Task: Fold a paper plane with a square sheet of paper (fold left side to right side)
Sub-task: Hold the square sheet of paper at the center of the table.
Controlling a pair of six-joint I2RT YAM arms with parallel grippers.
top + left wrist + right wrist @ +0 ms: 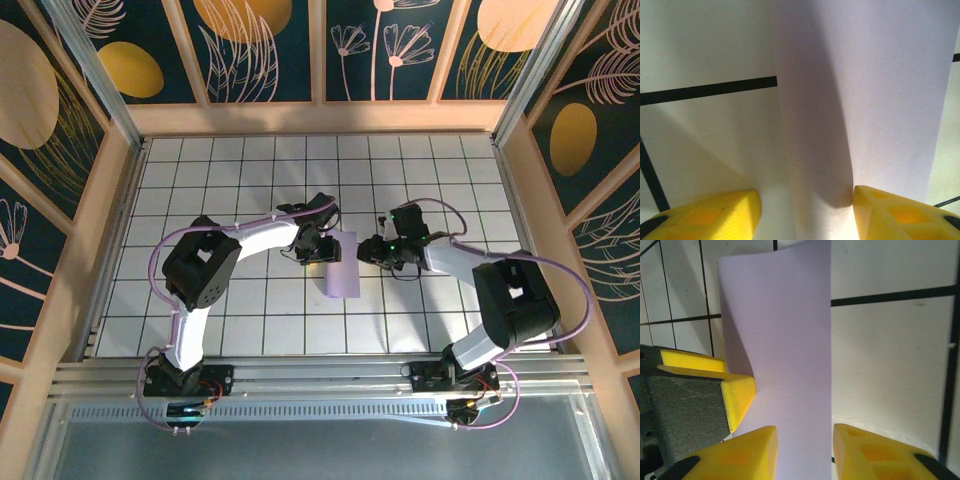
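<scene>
Paper (344, 272) lies doubled on the tabletop (250, 320); my left fingers (900, 215), spread, press one side so the fold holds, my right fingers (740, 455), also apart, straddle its long edge.

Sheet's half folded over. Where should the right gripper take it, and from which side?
Likely the sheet by its straight right edge, coming in from the right. That edge lies flat on the table, while the left side is a soft, uncreased bend puffed up between the fingers of the left gripper. The right gripper straddles that edge, jaws open.
</scene>
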